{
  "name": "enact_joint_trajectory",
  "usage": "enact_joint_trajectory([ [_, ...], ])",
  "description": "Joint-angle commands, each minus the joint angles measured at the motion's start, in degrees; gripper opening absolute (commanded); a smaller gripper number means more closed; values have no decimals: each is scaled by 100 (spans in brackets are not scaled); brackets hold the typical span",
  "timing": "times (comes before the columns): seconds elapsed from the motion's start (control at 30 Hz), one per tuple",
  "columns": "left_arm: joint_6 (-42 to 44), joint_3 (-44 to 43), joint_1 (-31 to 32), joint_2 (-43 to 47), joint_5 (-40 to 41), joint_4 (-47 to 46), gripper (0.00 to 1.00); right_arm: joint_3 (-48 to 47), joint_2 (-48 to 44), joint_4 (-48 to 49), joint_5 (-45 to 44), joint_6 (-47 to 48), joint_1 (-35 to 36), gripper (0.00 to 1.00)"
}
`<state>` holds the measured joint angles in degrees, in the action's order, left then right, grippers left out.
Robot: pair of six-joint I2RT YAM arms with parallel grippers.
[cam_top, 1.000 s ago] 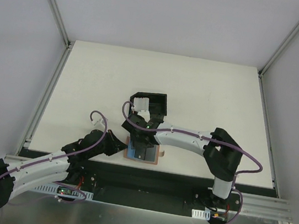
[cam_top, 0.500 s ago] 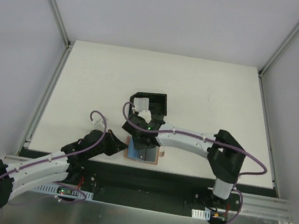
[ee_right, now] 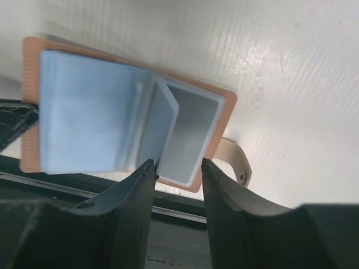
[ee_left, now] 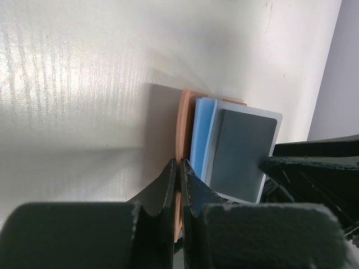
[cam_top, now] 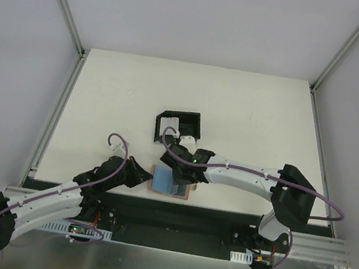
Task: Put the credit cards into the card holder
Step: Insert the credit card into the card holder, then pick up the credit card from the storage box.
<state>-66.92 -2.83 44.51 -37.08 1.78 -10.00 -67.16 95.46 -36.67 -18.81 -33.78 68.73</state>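
The card holder (cam_top: 187, 188) lies open near the table's front edge, tan leather with a light blue inside (ee_right: 84, 106). My left gripper (ee_left: 179, 162) is shut on its left leather edge (ee_left: 184, 120). The holder's light blue inside and grey pocket page show in the left wrist view. My right gripper (ee_right: 175, 163) hangs over the right half, open. Its left fingertip (ee_right: 147, 168) touches the edge of the holder's raised clear page and the right one stands apart from it.
A black open-sided box (cam_top: 179, 124) with white pieces inside stands just behind the card holder. The holder's snap tab (ee_right: 233, 158) sticks out at its right edge. The table's dark front rail (cam_top: 221, 217) runs right below the holder.
My right arm has swung rightward and its gripper has shifted a little right over the card holder, uncovering the blue left half; its jaws have narrowed slightly. The left arm has not moved.
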Motion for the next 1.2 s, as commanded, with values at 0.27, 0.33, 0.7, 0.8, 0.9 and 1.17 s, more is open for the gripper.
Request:
enact_joint_trajectory([
  [0.27, -6, 169, -48, 52, 182, 112, 0, 168, -616, -262, -228, 20, -9, 43],
  [0.33, -41, 169, -48, 34, 235, 138, 0, 72, -721, -192, -255, 178, -44, 45],
  [0.7, -243, 107, -48, -335, 797, 112, 0, -394, -810, 1353, 509, 1610, -1045, 68],
  [0.8, -348, 107, -48, -422, 876, 95, 0, -797, -407, 1321, 1200, 1612, -1545, 71],
  [0.9, -375, 98, -57, -484, 894, 77, 0, -1193, 85, 1311, 1809, 1480, -1985, 70],
  [1.17, -270, 28, -48, -554, 859, 68, 0, -2249, 947, 1074, 1951, 1717, -2416, 71],
])
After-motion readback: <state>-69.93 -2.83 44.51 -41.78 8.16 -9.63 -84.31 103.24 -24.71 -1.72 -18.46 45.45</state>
